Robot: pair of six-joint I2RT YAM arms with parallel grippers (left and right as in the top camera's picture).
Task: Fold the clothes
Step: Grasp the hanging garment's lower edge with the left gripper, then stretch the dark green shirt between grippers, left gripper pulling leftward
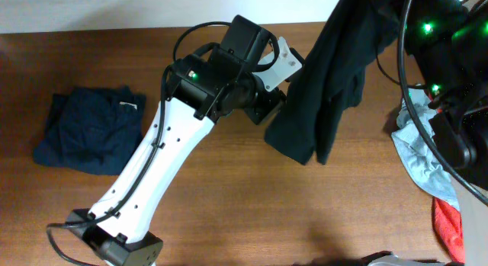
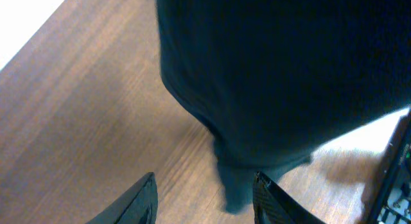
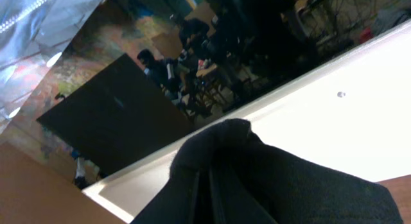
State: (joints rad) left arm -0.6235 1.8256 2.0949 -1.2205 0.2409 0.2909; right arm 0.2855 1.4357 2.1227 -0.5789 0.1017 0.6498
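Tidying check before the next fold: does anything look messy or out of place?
A pale grey-blue garment and a red-orange one lie crumpled at the table's right edge, unlike the navy garment folded at left. The black shirt hangs bunched, unfolded.

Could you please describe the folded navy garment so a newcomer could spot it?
Start at the wooden table and look to its left end, beyond the white arm. The navy garment lies there alone, folded flat, with a white label, unlike the black shirt hanging up.
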